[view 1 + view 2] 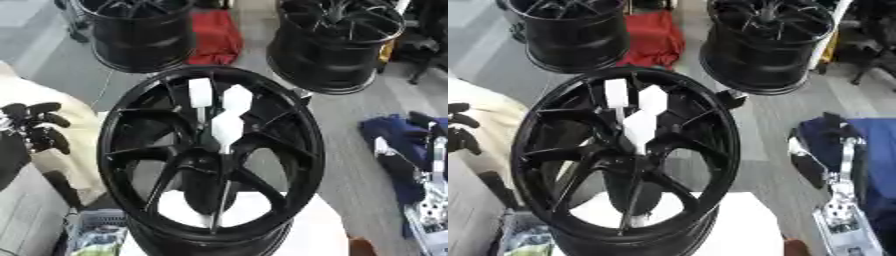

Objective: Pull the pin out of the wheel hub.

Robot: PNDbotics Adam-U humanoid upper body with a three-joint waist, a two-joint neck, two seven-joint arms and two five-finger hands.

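Wheel hub (210, 160): black, multi-spoke, standing face-up on a white worktop (302, 230), middle of the view and closest to the onlooker.

White pieces (226, 120): several pale chunky blocks over the hub's upper spokes, running down toward its centre. Which of them, if any, is the pin cannot be told; a thin pale line continues below the centre toward the near rim.

Left robot hand (35, 127): black, left of the hub and well apart from it, fingers curled, nothing visibly between them.

Right robot hand (429, 150): right of the hub, also well apart; only a dark and silver shape shows, and its fingers cannot be made out.

Spare wheels: one (144, 30) beyond the hub to the left, one (337, 40) beyond it to the right, both raised above the floor with a red cloth (214, 35) between them.

Progress, judged: nothing touches the hub, so the pull looks not yet begun. Reaching in, gripping the pin and drawing it out all appear to remain.
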